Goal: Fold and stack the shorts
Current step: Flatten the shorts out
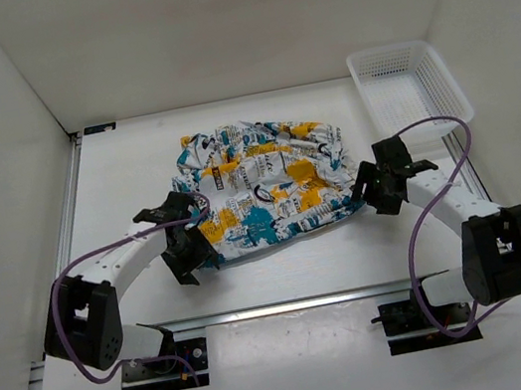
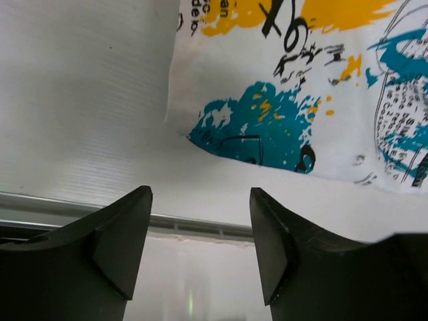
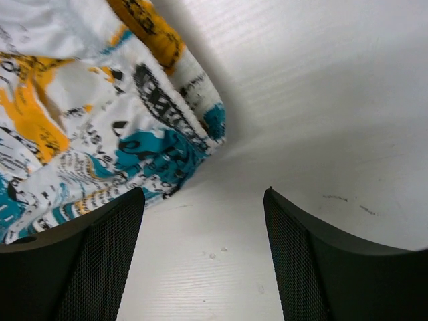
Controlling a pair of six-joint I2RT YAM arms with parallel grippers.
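Two grippers, both spread wide and both empty. Left gripper (image 2: 200, 194): fingers (image 2: 114, 241) set well apart, with a metal rail (image 2: 67, 204) crossing the gap between them and bare white table (image 2: 80, 100) ahead. Just beyond the fingertips and clear of them, one teal-printed corner of the shorts (image 2: 281, 127), with the cloth spreading away ahead and toward the right of the hand. Right gripper (image 3: 204, 190): mesh-textured fingers (image 3: 100, 254) likewise parted, with only bare table in the gap. Ahead of this hand, off toward the finger on the left of its wrist view, a bunched, rounded edge of the shorts, close to that finger; contact not determinable. Farther out, seen from above: shorts lying crumpled and unfolded on the table between the two hands, the left gripper at the near-left corner of the cloth, the right gripper at its right edge. Beyond the right hand, apart from the cloth, a white basket (image 1: 443, 82) at the far right corner of the table.
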